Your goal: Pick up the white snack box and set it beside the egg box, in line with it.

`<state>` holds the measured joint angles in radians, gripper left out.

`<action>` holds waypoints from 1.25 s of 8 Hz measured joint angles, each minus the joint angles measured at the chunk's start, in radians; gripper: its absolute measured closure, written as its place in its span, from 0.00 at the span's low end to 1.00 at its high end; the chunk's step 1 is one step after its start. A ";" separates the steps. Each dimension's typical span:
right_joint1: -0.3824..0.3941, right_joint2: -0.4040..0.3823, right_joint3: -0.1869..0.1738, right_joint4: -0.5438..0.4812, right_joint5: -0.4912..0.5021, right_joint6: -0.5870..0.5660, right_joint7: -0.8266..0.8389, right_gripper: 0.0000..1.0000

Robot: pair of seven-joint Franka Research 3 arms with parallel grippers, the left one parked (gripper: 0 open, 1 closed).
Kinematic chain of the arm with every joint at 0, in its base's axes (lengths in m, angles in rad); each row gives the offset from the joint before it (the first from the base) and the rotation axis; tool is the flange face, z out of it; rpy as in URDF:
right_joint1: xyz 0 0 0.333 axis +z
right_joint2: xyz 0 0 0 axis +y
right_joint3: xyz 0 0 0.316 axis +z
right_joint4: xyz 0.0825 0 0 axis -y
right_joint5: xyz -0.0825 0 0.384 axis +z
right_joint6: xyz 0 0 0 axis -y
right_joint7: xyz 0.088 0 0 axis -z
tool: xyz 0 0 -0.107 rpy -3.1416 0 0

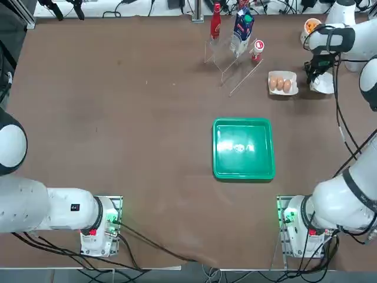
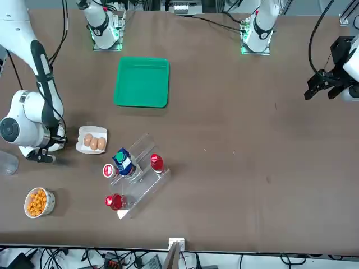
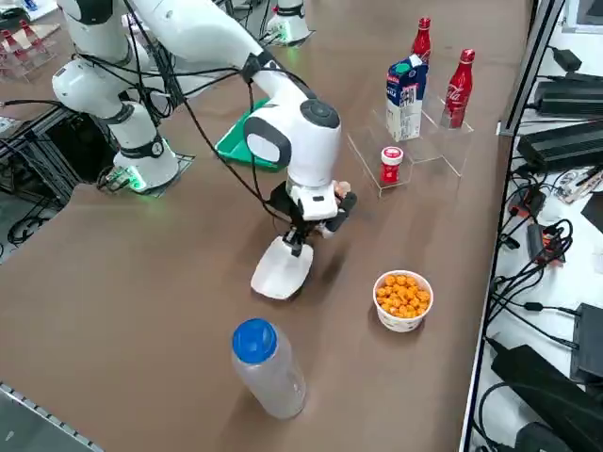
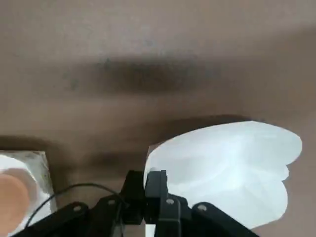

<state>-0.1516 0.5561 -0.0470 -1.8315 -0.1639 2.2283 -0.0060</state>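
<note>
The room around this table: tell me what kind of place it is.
Most likely a robotics lab. The brown table has arm bases bolted to it, cables and black equipment line its edge, and the right gripper grips the white snack box beside the egg box.

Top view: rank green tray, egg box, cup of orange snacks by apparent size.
1. green tray
2. egg box
3. cup of orange snacks, partly hidden by the right arm, so its rank is less sure.
</note>
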 joint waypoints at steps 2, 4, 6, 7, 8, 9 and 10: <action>0.009 0.001 -0.001 -0.004 0.000 0.000 0.000 0.98; 0.008 0.002 -0.009 -0.017 0.000 0.000 0.001 0.97; 0.007 0.002 -0.010 -0.020 0.000 0.000 0.004 0.84; 0.007 0.002 -0.010 -0.020 0.000 0.000 0.006 0.68; 0.008 0.000 -0.010 -0.019 0.000 0.000 0.007 0.51; 0.008 -0.008 -0.010 -0.013 0.001 -0.007 0.007 0.33; 0.009 -0.033 -0.008 -0.002 0.002 -0.019 0.007 0.16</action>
<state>-0.1428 0.5229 -0.0548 -1.8335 -0.1619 2.2094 0.0012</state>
